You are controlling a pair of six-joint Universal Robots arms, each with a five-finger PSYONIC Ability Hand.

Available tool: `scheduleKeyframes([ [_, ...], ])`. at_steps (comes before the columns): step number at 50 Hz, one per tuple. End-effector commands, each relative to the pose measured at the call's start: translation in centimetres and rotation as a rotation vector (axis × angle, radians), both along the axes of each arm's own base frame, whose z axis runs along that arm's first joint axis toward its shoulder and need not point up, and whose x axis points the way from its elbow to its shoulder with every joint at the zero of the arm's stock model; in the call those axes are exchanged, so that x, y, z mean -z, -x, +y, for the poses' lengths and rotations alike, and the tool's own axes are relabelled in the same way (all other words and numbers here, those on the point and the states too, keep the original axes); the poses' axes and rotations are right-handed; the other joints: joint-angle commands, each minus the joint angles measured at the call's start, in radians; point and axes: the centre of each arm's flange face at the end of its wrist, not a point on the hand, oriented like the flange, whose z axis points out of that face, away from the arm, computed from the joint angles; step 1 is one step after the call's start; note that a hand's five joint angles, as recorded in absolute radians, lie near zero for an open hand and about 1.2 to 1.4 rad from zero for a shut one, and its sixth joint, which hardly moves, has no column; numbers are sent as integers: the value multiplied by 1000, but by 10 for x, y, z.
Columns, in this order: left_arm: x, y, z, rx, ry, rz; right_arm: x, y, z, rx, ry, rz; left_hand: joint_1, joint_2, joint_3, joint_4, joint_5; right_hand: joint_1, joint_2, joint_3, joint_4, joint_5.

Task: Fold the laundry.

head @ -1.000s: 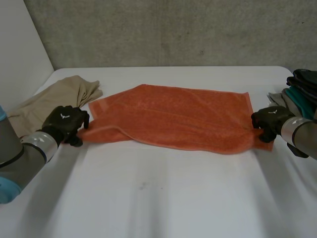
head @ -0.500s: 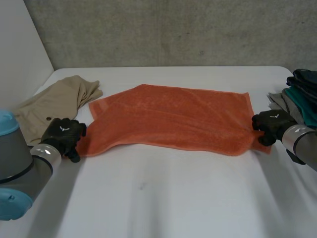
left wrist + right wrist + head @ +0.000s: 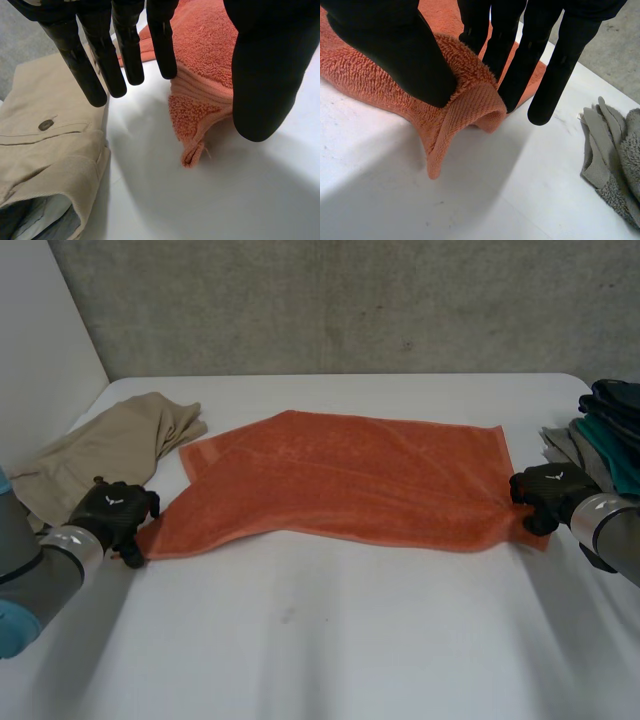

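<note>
An orange towel (image 3: 350,480) lies spread across the middle of the white table (image 3: 330,640), its long side running from one hand to the other. The left hand (image 3: 112,518) is at the towel's near left corner. In the left wrist view this corner is bunched between the thumb and the straight fingers, pinched there and drawn out to a point just above the table. The right hand (image 3: 543,492) is at the near right corner, where the thumb presses a raised fold of towel against the fingers behind it, so this hand grips the cloth too. Beige trousers (image 3: 105,450) lie just beside the left hand, apart from the towel. A stack of folded clothes (image 3: 612,425) sits at the table's right edge, with a grey cloth (image 3: 612,160) near the right hand.
</note>
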Motion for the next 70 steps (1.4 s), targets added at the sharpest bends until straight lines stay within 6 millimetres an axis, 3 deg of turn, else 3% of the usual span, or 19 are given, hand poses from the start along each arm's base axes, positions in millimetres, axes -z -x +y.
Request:
scheduleKeyframes([
  [1, 6, 0, -11, -7, 12, -1, 1, 1, 0, 1, -2, -1, 139, 136, 135, 136, 126, 315, 229, 215, 199, 211],
  [5, 5, 1, -17, 0, 34, 3, -1, 1, 0, 4, 1, 0, 479, 475, 475, 476, 466, 315, 229, 215, 199, 211],
  [8, 4, 2, -21, 13, 44, 9, -3, 1, 0, 3, 7, -2, 851, 848, 847, 849, 838, 315, 229, 215, 199, 211],
  [13, 1, 3, -24, 31, 42, 19, -8, 1, 2, 3, 11, 1, 852, 849, 848, 849, 839, 315, 229, 215, 199, 211],
  [20, -34, 3, 10, 90, -19, 34, -36, 4, 20, -50, -23, 94, 852, 849, 848, 849, 839, 315, 229, 215, 199, 211],
  [24, -72, -5, 53, 145, -59, -40, -57, 20, 52, -151, -124, 316, 852, 849, 848, 849, 839, 315, 229, 215, 199, 211],
  [26, -82, -9, 67, 165, -79, -79, -59, 27, 64, -194, -182, 384, 852, 849, 848, 849, 839, 315, 229, 215, 199, 211],
  [29, -89, -14, 91, 213, -162, -145, -63, 38, 80, -281, -262, 480, 852, 849, 848, 849, 839, 315, 229, 215, 199, 211],
  [34, -90, -15, 105, 296, -263, -187, -59, 38, 75, -297, -257, 486, 852, 849, 848, 849, 839, 315, 229, 215, 199, 211],
  [42, -75, 1, 72, 315, -183, -208, -37, 27, 53, -243, -268, 455, 852, 849, 848, 849, 839, 315, 229, 215, 199, 211],
  [49, -74, 24, 9, 247, 37, -198, -40, 8, 2, -112, -28, 375, 852, 849, 848, 849, 839, 315, 229, 215, 199, 211],
  [52, -103, 34, -30, 191, 233, -172, -64, -5, -26, -54, 166, 323, 852, 849, 848, 849, 839, 315, 229, 215, 199, 211],
  [53, -116, 36, -39, 171, 292, -157, -86, -10, -41, -7, 285, 280, 852, 849, 848, 849, 839, 315, 229, 215, 199, 211],
  [54, -143, 38, -54, 129, 406, -119, -99, -12, -48, 16, 348, 253, 852, 849, 848, 849, 839, 315, 229, 215, 199, 211],
  [56, -176, 38, -69, 78, 534, -67, -126, -15, -59, 62, 475, 186, 852, 849, 848, 849, 839, 315, 229, 215, 199, 211],
  [57, -210, 36, -79, 25, 660, 6, -156, -16, -67, 103, 609, 105, 852, 849, 848, 849, 839, 315, 229, 215, 199, 211],
  [61, -277, 27, -89, -57, 894, 205, -214, -18, -71, 126, 897, -93, 852, 849, 848, 849, 839, 315, 229, 215, 199, 211],
  [65, -293, 19, -92, -61, 906, 301, -232, -19, -70, 98, 1020, -164, 852, 849, 848, 849, 839, 315, 229, 215, 199, 211],
  [70, -272, 19, -91, -43, 785, 293, -212, -24, -71, 58, 911, -142, 852, 849, 848, 849, 839, 315, 229, 215, 199, 211],
])
